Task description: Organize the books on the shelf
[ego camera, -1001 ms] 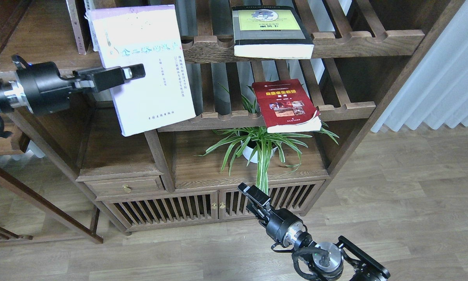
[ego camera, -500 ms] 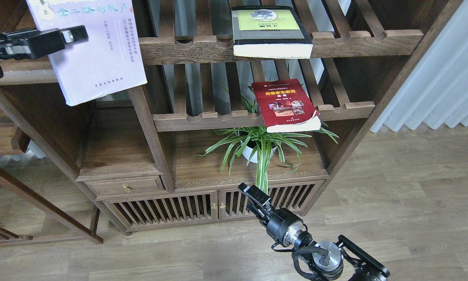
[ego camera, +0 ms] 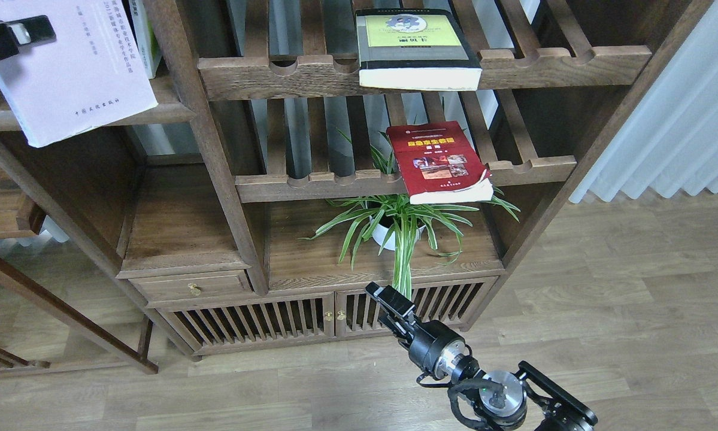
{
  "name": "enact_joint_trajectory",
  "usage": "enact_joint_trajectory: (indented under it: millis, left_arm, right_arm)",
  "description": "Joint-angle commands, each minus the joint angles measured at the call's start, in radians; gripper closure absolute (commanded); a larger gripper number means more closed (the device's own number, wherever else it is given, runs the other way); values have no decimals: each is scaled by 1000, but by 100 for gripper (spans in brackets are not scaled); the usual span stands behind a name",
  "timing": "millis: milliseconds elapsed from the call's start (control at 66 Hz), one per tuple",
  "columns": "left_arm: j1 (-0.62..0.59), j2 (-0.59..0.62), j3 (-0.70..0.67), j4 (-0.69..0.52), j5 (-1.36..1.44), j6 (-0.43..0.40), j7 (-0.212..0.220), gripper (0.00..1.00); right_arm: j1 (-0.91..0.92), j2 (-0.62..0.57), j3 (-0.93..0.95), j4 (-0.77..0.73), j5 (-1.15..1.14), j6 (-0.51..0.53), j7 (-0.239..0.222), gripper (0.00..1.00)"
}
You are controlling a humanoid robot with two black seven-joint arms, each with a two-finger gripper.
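My black two-finger left gripper (ego camera: 20,35) is way up at the far left edge, clamped on something. My black two-finger right gripper (ego camera: 390,303) sits low and near, pointing up-left, fingers too end-on to judge.

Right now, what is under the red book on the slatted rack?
The red book rests on a slatted rack, overhanging its front rail. Beneath it, a spider plant in a white pot stands on the board below. The book covers some leaves.

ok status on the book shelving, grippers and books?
Left gripper shut on lavender book, over flat shelf. Right gripper low, idle, state unclear. Red book, yellow-green book on slatted racks.
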Motion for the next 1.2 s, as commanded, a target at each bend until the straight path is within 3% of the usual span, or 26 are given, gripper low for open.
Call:
enact_joint_trajectory:
  millis: [0,258,531,910,1183]
  left_arm:
    - [-10,35,-5,0,0,0,-4,92]
    - [-8,79,7,14,2,0,-4,91]
    - [-10,76,10,106,25,0,5,95]
    - [-30,73,-2,120,26,0,8,95]
    - [-31,56,-34,196,61,0,6,95]
  right_arm:
    - [1,0,0,-2,0,0,0,2]
    - [6,0,-3,-2,0,2,0,2]
    - [8,0,-16,3,0,3,0,2]
    - [8,0,-20,3,0,6,0,2]
    - [8,0,-20,3,0,6,0,2]
